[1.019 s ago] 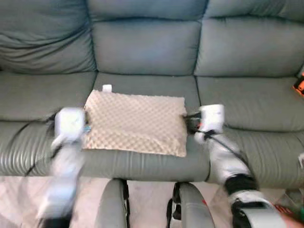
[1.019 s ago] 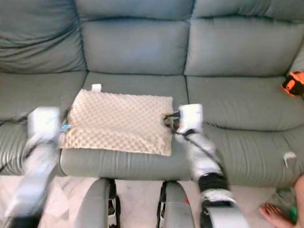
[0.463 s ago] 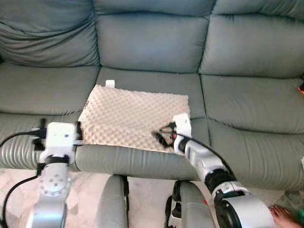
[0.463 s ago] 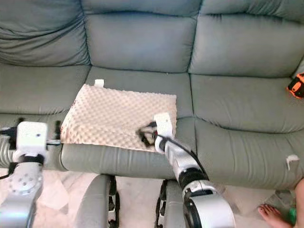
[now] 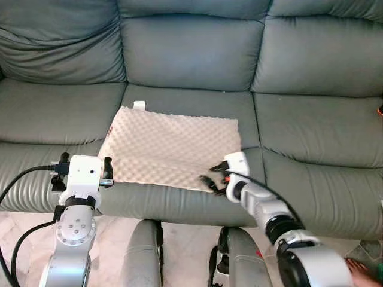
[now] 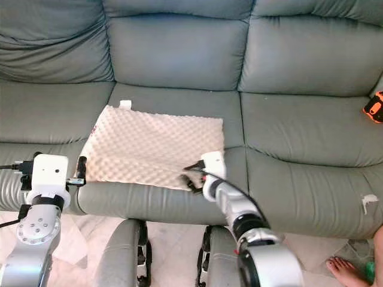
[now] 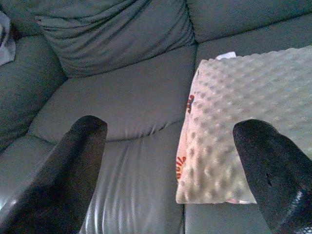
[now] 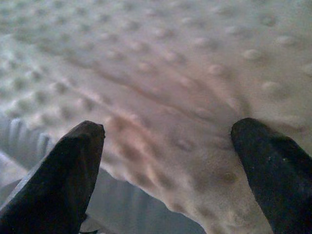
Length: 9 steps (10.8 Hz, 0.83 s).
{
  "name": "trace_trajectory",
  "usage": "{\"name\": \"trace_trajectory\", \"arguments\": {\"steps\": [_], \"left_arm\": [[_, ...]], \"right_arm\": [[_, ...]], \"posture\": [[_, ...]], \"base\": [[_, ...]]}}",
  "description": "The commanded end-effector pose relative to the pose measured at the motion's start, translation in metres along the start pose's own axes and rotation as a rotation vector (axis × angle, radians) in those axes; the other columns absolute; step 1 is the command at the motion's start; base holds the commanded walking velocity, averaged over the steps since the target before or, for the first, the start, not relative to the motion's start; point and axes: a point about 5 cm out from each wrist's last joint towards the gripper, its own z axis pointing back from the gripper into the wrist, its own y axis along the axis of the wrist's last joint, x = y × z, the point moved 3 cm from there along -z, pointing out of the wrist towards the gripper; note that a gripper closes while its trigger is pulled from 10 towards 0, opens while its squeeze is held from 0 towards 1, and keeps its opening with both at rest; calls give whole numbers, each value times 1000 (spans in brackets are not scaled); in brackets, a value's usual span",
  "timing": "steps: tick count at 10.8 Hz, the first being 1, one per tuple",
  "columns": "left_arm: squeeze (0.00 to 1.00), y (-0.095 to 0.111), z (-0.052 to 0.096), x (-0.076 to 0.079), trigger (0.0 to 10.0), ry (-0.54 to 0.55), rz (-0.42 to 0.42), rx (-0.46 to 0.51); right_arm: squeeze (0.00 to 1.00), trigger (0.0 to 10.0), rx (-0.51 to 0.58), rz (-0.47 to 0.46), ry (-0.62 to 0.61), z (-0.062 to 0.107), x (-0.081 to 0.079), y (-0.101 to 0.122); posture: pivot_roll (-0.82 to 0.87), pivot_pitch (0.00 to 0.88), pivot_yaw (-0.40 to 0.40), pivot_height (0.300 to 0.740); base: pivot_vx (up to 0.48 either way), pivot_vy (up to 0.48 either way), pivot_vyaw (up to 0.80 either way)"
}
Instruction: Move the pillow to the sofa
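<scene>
Pillow (image 5: 173,149) lay flat on the sofa's (image 5: 191,54) middle seat. Right gripper (image 5: 213,178), fingers spread, sat at the pillow's 5 o'clock corner. Left gripper (image 5: 84,173), also spread, was just off its 8 o'clock corner.

An orange and black object (image 6: 374,107) is lying on the far right seat cushion, well apart from the right gripper. A small white scrap (image 6: 369,201) is resting on the seat's front edge, nearer that gripper. A person's bare foot (image 6: 343,268) is standing on the pale floor (image 6: 72,239) at the right.
</scene>
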Motion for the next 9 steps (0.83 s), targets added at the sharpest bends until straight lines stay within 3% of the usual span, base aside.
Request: {"name": "trace_trajectory", "arguments": {"steps": [1, 6, 7, 8, 9], "left_arm": [[1000, -1, 1, 1, 10000, -2, -10, -9], [1000, -2, -2, 1, 10000, 1, -14, -16], [1000, -1, -4, 2, 10000, 1, -13, -12], [125, 1, -8, 4, 10000, -4, -9, -4], [0, 3, -10, 7, 10000, -13, -6, 5]], "right_arm": [[1000, 10000, -39, -36, -50, 4, 10, -11], [1000, 10000, -28, -86, -92, 4, 14, -9], [1000, 10000, 63, -64, -56, 2, 8, 7], [1000, 10000, 198, -17, -36, 3, 2, 30], [1000, 10000, 277, -3, -71, 6, 5, 43]], "posture": [[157, 236, 2, 657], [156, 223, -3, 657], [151, 213, -4, 657], [145, 202, -3, 657], [139, 194, -6, 657]], "base": [[0, 0, 0], [0, 0, 0], [0, 0, 0], [0, 0, 0], [0, 0, 0]]}}
